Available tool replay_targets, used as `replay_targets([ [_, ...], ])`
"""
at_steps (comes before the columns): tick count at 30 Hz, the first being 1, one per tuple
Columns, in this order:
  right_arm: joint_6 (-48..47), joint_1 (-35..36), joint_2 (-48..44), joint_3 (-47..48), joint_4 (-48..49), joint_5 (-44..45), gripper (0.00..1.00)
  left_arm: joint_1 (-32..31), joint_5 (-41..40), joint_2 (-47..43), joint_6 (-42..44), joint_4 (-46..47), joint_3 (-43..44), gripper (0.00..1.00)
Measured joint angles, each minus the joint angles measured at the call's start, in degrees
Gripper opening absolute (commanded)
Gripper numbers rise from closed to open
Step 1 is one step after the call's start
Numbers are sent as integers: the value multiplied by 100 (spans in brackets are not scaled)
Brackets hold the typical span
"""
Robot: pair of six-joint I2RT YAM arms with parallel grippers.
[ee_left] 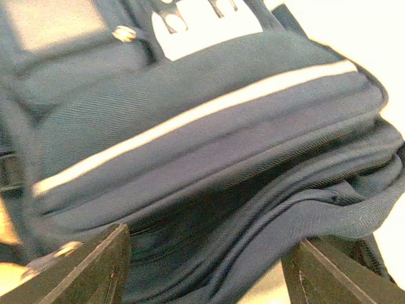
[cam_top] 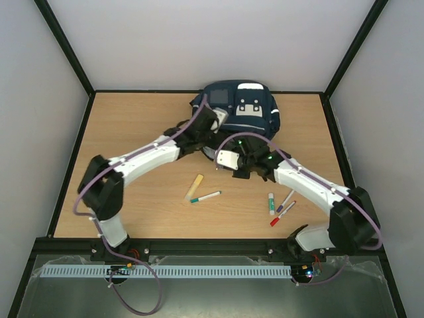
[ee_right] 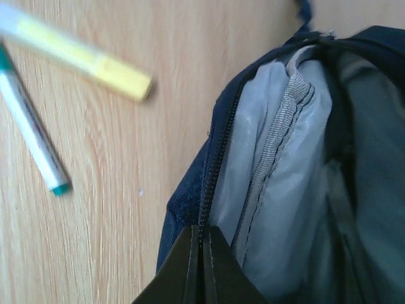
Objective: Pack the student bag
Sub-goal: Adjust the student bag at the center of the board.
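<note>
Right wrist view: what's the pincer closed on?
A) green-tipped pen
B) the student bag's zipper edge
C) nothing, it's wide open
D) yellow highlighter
B: the right pincer is shut on the zipper edge of the student bag, next to the grey lining, while the yellow highlighter and the green-tipped pen lie apart from it.

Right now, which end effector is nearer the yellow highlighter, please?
Right. The right end effector grips the student bag edge near the yellow highlighter; the left end effector is farther back, open against the bag.
</note>
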Motion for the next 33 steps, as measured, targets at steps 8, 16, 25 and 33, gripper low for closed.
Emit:
replay_targets([
  [8, 1281, -1019, -42, 525, -442, -1591, 2, 358, -852, -2625, -588, 529, -1738, 73],
  [16, 2070, -1537, 229, 645, -914, -2815, 1, 354, -553, -4356, -1617, 1217, -4358, 58],
  [25, 1290, -2098, 833, 1969, -2699, -3786, 1, 177, 411, -4433, -1541, 2269, -5534, 57],
  [33, 1091, -2149, 315, 1351, -2885, -3720, 1, -710, 317, -4159, 396, 3989, -5757, 57],
])
